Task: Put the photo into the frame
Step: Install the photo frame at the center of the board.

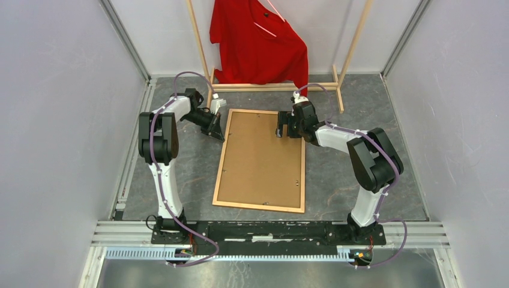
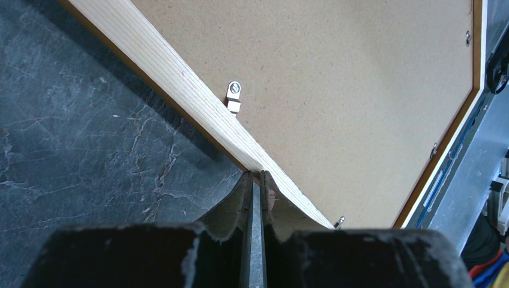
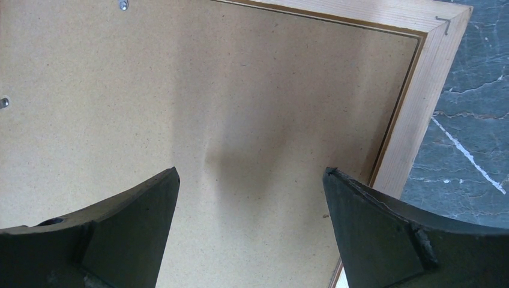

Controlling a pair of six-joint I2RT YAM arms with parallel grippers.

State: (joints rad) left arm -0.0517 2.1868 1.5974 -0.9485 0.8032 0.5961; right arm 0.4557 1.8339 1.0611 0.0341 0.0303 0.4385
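Observation:
The frame (image 1: pixel 219 165) lies face down on the dark table, its pale wood back rim up. A plain brown backing board (image 1: pixel 261 159) fills it. The photo is hidden. My left gripper (image 1: pixel 219 133) is shut and empty, its tips touching the frame's left rail (image 2: pixel 168 72) near the far left corner; in the left wrist view the gripper (image 2: pixel 254 175) shows only a thin slit. My right gripper (image 1: pixel 281 129) is open and empty over the backing board (image 3: pixel 210 90) near the far right corner of the frame (image 3: pixel 414 120); it also shows in the right wrist view (image 3: pixel 252 174).
A pale wooden clothes rack (image 1: pixel 273 87) with a red shirt (image 1: pixel 258 42) stands just behind the frame. Small metal turn clips (image 2: pixel 233 96) sit along the frame's inner edge. Grey walls close in left and right. An aluminium rail (image 1: pixel 270 231) runs along the near edge.

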